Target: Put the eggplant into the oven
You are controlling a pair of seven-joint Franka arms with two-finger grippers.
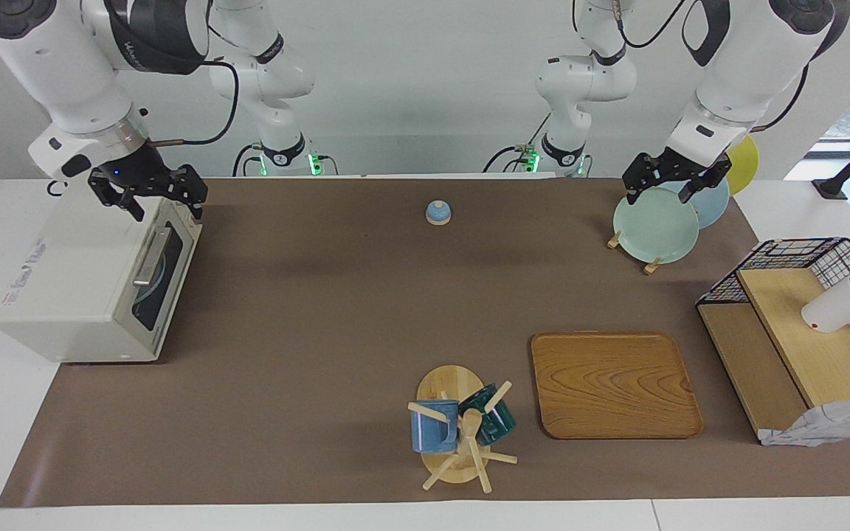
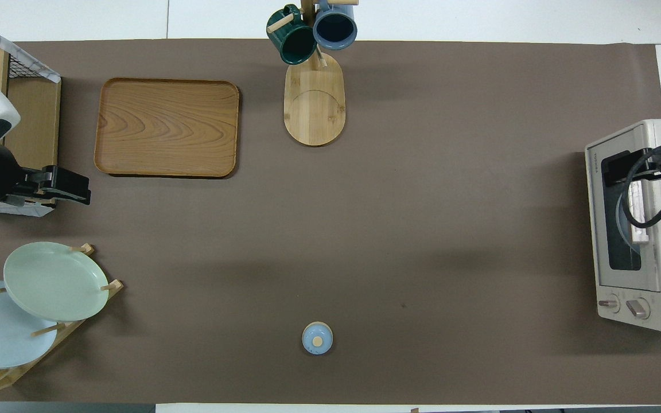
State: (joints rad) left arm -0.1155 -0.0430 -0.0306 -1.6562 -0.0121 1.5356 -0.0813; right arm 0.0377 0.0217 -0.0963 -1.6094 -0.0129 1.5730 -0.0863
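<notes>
Overhead view: one oven (image 2: 640, 223), three plates (image 2: 52, 281), two mugs (image 2: 313, 31); both jaws spread

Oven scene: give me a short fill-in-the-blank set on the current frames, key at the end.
1. The oven door is ____.
2. The right gripper hovers over the ____, holding nothing.
3. The left gripper hangs above the ____ rack.
4. Two mugs hang on a wooden ____.

Missing words: shut; oven; plate; stand
</notes>
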